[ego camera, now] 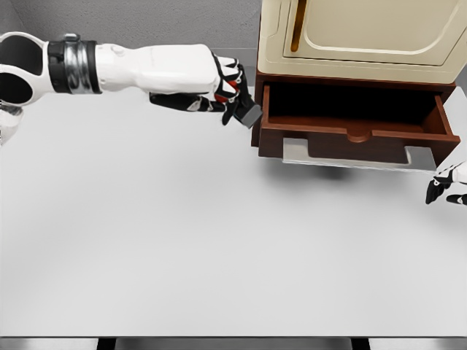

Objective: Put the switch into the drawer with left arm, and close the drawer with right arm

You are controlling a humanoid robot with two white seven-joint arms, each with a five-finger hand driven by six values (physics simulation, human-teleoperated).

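Grey switch (249, 114) gripped in the left hand's (228, 89) curled fingertips, just left of the open drawer (355, 133).

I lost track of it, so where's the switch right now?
In the head view the switch is held in the left hand, raised over the table just left of the open drawer.
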